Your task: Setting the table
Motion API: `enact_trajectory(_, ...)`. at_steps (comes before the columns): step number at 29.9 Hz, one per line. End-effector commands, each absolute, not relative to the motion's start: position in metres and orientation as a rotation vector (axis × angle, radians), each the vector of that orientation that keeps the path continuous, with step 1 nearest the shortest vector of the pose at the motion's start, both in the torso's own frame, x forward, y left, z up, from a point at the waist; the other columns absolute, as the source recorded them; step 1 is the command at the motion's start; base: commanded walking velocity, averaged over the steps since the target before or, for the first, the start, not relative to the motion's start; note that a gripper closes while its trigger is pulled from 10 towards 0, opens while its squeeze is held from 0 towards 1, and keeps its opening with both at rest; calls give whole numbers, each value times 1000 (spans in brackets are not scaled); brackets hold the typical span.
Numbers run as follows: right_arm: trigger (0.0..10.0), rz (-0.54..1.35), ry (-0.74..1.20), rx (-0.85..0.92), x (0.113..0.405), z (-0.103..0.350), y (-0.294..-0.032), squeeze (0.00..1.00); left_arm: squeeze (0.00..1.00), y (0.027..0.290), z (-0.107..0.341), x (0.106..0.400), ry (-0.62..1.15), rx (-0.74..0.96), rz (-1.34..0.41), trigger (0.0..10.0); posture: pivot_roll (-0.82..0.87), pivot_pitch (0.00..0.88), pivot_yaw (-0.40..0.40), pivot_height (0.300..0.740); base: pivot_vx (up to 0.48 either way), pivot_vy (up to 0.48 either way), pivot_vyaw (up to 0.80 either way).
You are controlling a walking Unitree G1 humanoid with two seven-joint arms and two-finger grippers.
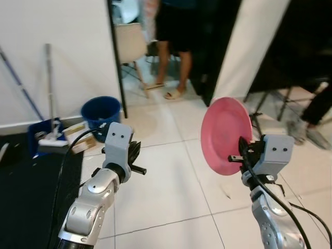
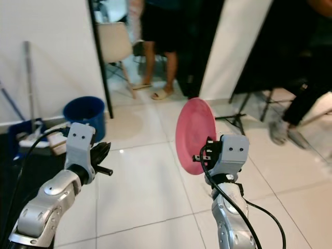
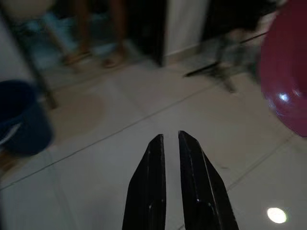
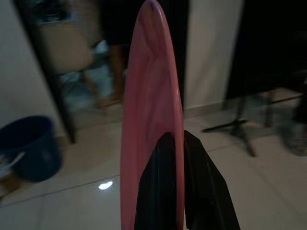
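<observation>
Right tool [image 1: 243,155] pinching rim of upright pink plate [image 1: 223,135] above tiled floor [image 1: 166,181], left tool [image 3: 168,143] nearly closed, empty, blue bucket [image 1: 101,111] by wall

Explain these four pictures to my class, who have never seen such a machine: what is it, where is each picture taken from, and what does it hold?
It is a walking robot with two silver arms. Two pictures come from cameras in its head, looking down at a tiled floor. The other two come from cameras on its wrists, looking along the black fingers. The right gripper pinches the rim of a pink plate, held on edge. The left gripper is shut and holds nothing. On the floor stands a blue bucket; a person stands in the doorway beyond.
</observation>
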State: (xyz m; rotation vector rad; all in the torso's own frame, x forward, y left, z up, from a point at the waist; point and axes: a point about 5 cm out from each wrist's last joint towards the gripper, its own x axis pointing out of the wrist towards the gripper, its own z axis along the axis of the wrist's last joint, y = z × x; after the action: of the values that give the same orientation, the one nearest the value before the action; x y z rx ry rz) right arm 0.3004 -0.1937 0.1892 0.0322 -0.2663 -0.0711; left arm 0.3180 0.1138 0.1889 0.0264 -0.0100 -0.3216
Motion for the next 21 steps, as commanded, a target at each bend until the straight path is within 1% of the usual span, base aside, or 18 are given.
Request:
enact_trajectory(1, 10000, -69, -263, 31, 299, 188, -193, 0, 0, 117, 183, 317, 16, 15, -314, 10000, 6, 130, 82, 740, 0, 0, -788)
enact_trajectory(21, 10000, -61, -262, 29, 300, 188, -192, 0, 0, 116, 183, 318, 6, 16, -301, 10000, 6, 126, 76, 740, 0, 0, -788)
